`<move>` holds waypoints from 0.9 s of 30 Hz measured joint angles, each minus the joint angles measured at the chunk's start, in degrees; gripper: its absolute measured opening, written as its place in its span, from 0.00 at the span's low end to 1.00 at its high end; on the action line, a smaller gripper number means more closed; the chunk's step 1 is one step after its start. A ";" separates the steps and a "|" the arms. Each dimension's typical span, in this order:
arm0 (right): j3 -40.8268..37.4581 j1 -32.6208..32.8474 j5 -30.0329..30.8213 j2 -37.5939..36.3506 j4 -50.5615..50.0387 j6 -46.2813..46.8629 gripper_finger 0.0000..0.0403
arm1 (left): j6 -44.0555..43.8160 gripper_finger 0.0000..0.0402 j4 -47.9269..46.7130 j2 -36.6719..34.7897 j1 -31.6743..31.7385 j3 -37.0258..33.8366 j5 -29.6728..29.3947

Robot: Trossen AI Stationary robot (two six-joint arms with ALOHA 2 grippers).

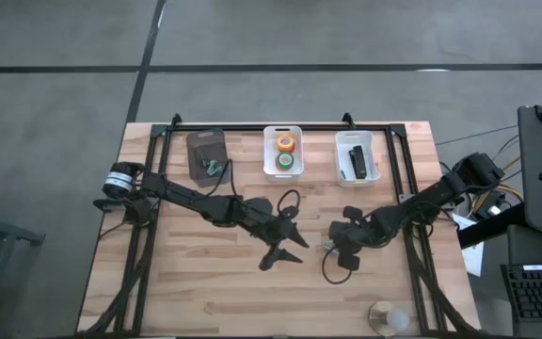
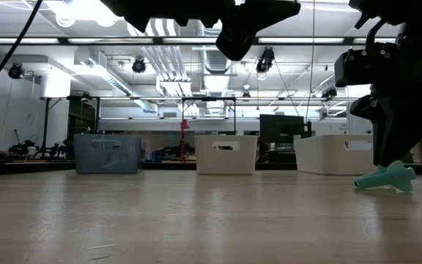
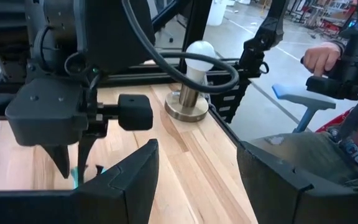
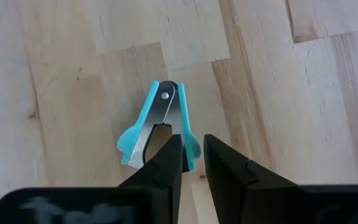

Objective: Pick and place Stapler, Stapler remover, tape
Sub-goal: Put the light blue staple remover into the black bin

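Observation:
A teal-and-silver stapler remover [image 4: 157, 124] lies flat on the wooden table right of centre; it also shows in the low view [image 2: 387, 178]. My right gripper [image 4: 191, 155] [image 1: 332, 247] is over it, its fingers nearly together on one teal wing. My left gripper [image 1: 285, 250] hovers open and empty at mid-table, just left of the right one. The black stapler [image 1: 356, 158] lies in the right white bin. An orange and a green tape roll [image 1: 284, 151] lie in the middle white bin. My right gripper pinches one teal wing [image 4: 192, 163] of the stapler remover, at its wide jaw end, between its two fingers. The fingers [image 2: 381, 150] come from above, pointing down. The remover lies flat on the table.
Three bins stand along the far edge: a dark one [image 1: 205, 153] holding a teal item, then two white ones [image 1: 266, 162] [image 1: 376, 160]. A white bulb on a round metal base [image 1: 389, 317] stands at the near right corner. A person's hand [image 3: 319, 59] shows beyond the table.

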 joint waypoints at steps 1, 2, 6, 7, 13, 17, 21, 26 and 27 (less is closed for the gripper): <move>0.00 0.00 0.00 0.18 0.00 0.00 0.15 | -0.01 0.54 -0.34 0.00 0.00 0.00 -0.01; 0.00 -0.01 0.00 0.31 0.06 0.00 0.15 | -0.03 0.54 -0.58 0.00 0.00 0.00 -0.01; 0.00 0.00 -0.04 1.26 0.14 0.00 0.12 | -0.01 0.54 -0.58 0.00 0.00 0.00 -0.01; 0.00 0.00 -0.02 1.46 0.20 0.02 0.11 | -0.01 0.54 -0.58 0.00 0.00 0.02 -0.01; 0.04 -0.02 0.59 1.43 0.36 0.33 0.04 | 0.48 0.54 -2.33 0.20 0.00 0.06 -0.01; 0.46 -0.04 3.46 -0.78 0.67 0.27 0.02 | 2.42 0.54 -1.98 0.22 0.00 0.09 -0.01; 0.46 -0.09 6.39 -3.98 1.57 0.08 0.02 | 6.56 0.54 -2.09 0.22 -0.28 0.09 -0.05; 0.46 -0.73 8.69 -8.50 6.87 -0.27 0.02 | 11.60 0.54 -2.06 0.85 -0.63 0.09 -4.96; 0.48 -0.77 8.81 -9.14 8.91 -0.42 0.02 | 12.40 0.54 -2.02 1.09 -0.78 0.09 -6.56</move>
